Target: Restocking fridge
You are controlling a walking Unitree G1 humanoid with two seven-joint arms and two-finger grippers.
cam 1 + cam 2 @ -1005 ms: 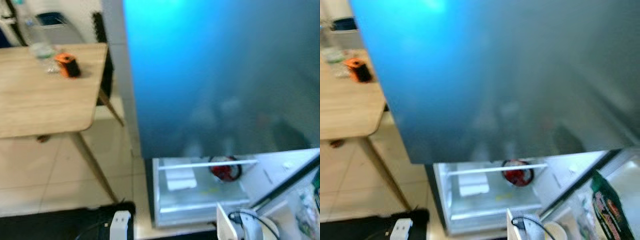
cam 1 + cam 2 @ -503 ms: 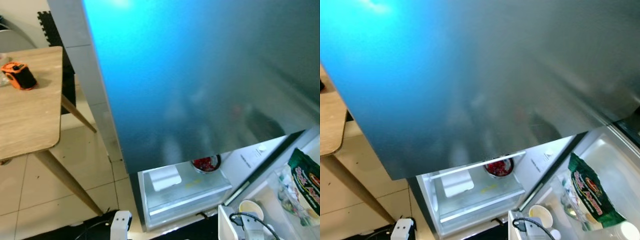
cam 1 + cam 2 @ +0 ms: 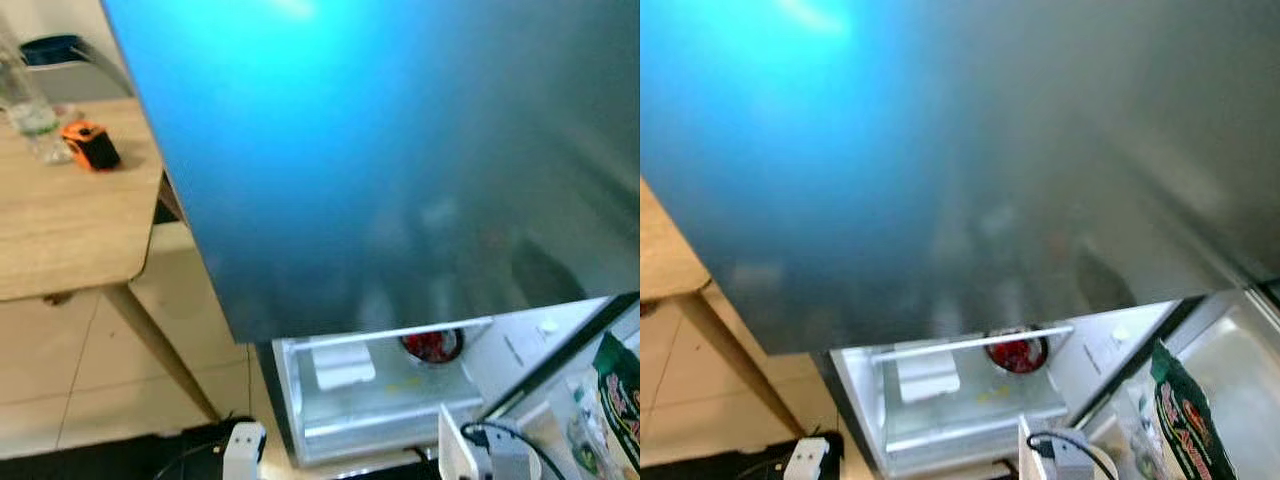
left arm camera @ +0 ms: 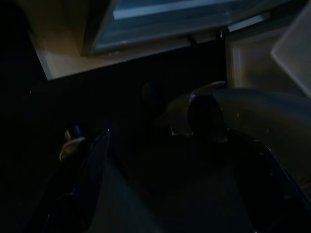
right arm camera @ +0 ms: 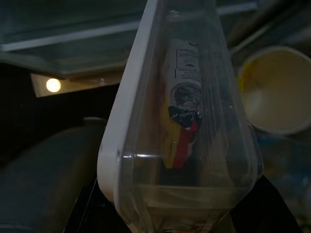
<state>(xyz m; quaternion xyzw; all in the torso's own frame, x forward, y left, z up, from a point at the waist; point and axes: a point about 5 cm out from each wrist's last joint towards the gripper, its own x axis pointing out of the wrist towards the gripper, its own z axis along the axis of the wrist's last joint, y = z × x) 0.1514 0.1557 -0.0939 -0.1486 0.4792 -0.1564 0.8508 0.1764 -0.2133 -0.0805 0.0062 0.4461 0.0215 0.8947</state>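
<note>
The fridge's tall upper door [image 3: 400,150] is closed and reflects blue light. Below it the lower compartment [image 3: 370,395] stands open, with a bowl of red food [image 3: 432,345] and a flat white package [image 3: 342,362] on its shelf. The open lower door at right carries a green bag [image 3: 1185,420] in its bin. My right gripper [image 5: 180,213] is shut on a clear lidded container [image 5: 189,97] with yellow and red contents, low in front of the compartment; its white lid [image 3: 455,455] shows in the head view. The left gripper [image 4: 175,194] hangs open in shadow.
A wooden table [image 3: 70,220] stands to the left with an orange-and-black object [image 3: 90,145] and a clear bottle [image 3: 25,110] on it. Tiled floor [image 3: 90,360] lies under it. A pale cup [image 5: 274,92] sits in the door bin beside the container.
The camera has swung back to the left, so more of the table shows and the door bin has slid toward the right edge. The container stays in my right gripper.
</note>
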